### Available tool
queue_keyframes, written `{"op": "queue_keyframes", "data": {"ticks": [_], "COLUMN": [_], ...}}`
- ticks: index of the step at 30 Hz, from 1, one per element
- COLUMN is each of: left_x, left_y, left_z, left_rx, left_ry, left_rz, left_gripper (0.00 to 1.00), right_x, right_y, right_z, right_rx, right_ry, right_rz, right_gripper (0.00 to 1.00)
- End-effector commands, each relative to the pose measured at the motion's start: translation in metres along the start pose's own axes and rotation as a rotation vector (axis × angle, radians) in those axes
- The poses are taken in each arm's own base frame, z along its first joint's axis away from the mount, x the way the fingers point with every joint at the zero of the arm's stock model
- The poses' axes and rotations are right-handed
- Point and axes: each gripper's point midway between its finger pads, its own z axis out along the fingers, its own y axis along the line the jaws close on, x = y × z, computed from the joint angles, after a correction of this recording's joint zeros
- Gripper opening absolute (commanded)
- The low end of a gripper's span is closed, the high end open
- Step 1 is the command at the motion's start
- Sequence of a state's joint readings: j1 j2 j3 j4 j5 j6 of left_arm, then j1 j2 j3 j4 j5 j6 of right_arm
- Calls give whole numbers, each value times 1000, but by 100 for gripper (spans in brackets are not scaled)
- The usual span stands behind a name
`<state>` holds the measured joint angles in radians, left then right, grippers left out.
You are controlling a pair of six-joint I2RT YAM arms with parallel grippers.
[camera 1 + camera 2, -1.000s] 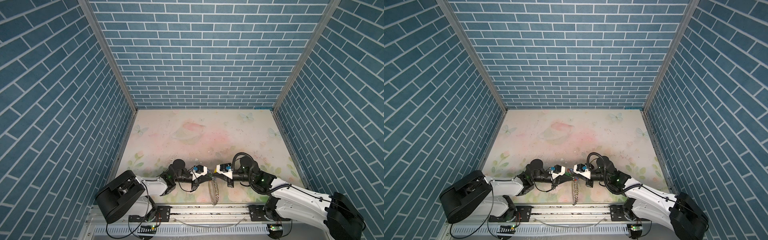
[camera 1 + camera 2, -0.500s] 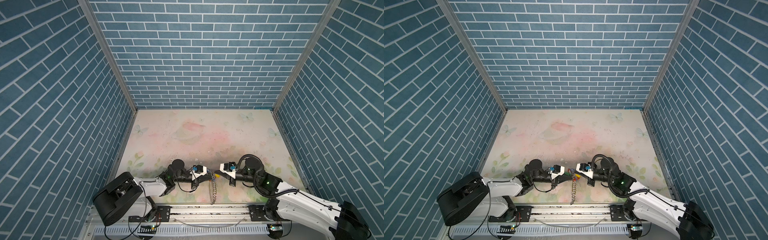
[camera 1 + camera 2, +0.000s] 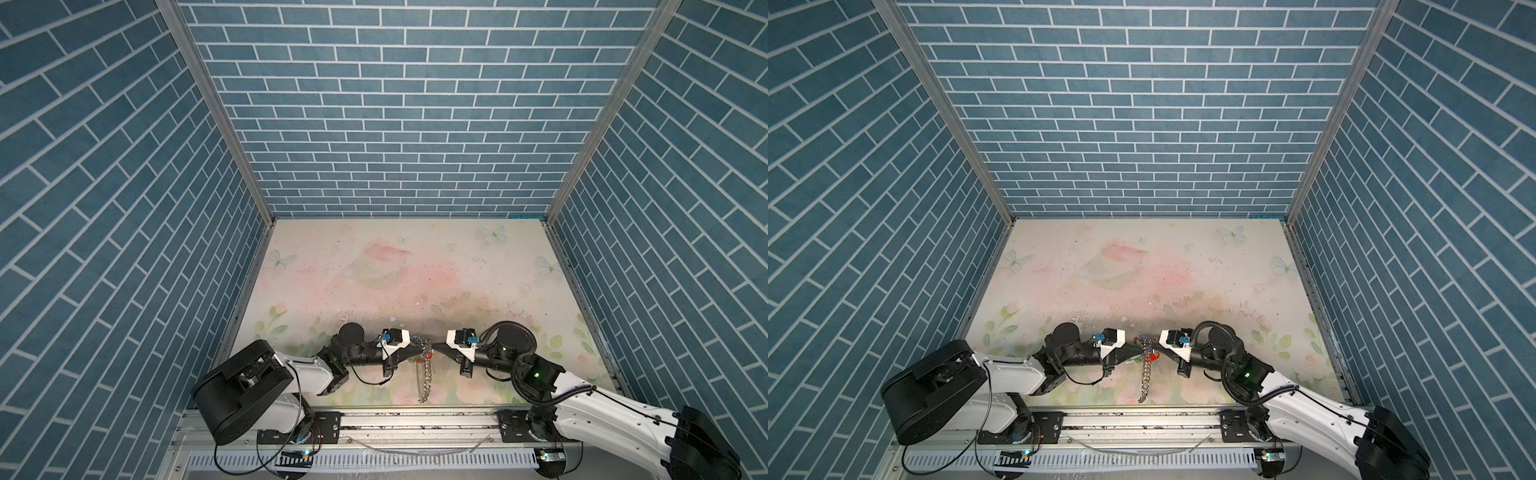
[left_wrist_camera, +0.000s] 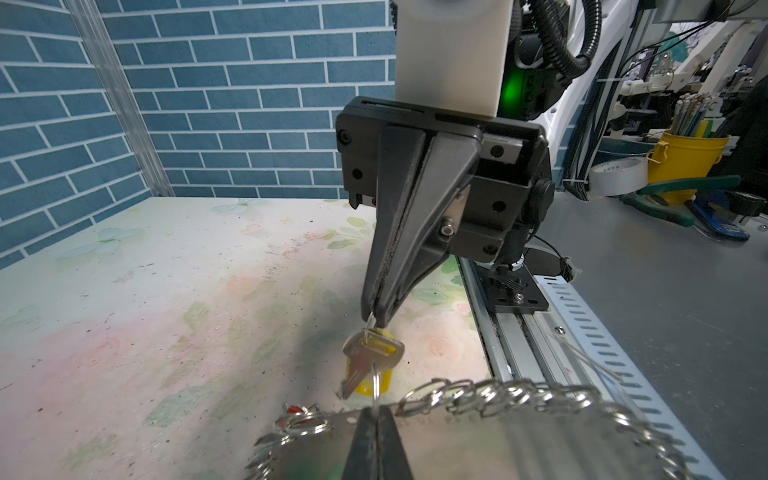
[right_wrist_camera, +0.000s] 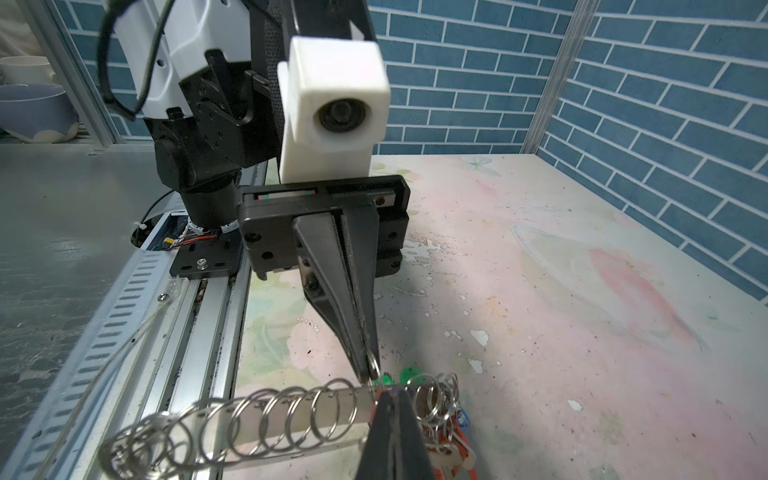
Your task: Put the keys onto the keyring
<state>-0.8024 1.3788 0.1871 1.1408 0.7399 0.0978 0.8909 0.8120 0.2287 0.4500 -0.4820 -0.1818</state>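
Nearest the front rail (image 3: 415,420) lies the low end of the keyring (image 3: 423,376). Its long axis runs from there away toward the 2 grippers, crosswise to the line joining them. Whether that low end rests on the table (image 3: 374,270) I cannot tell.

At the keyring's far end the left gripper (image 4: 376,411) is closed, nipping 1 silver wire ring (image 4: 376,384) of the rim and holding it on edge. Facing it tip to tip, the right gripper (image 4: 374,318) is also closed, pinching a small loop. From that loop hang the keys (image 4: 365,355), with the yellow tag (image 4: 380,376) behind.

In the left wrist view the key hangs between the 2 claws, just off the left fingertips, blade pointing down. The held ring rises to touch its head, but whether the wire has entered the key's hole I cannot tell.

Both arms are equally near. The coming move likely turns on sliding the key's hole along that ring, so the ring's split would need to face the right claw.

Neighbouring rings on the plate crowd this spot, and so do a red tag (image 4: 293,409) and a green tag (image 5: 384,380) close to the fingertips. Beyond them the floral table runs back to the blue brick wall (image 3: 395,124).
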Motion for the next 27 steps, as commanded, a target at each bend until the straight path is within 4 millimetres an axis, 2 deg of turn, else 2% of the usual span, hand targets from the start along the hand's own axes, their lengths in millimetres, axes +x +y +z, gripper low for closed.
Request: {"op": "queue_keyframes", "data": {"ticks": [1, 6, 13, 27], "left_x": [-18, -18, -20, -18], "left_y": [6, 6, 15, 16], "left_z": [0, 1, 2, 4], "left_rx": [-20, -13, -58, -57], "left_ry": [-56, -43, -26, -5], "left_rz": [23, 4, -40, -51], "left_gripper": [0, 0, 0, 0], "right_x": [4, 8, 17, 14], "right_y": [4, 2, 2, -12], "right_z": [0, 2, 5, 7], "right_rx": [-13, -3, -6, 60], "right_ry": [-16, -3, 27, 31], "right_rz": [-2, -13, -23, -63], "right_gripper": [0, 0, 0, 0]}}
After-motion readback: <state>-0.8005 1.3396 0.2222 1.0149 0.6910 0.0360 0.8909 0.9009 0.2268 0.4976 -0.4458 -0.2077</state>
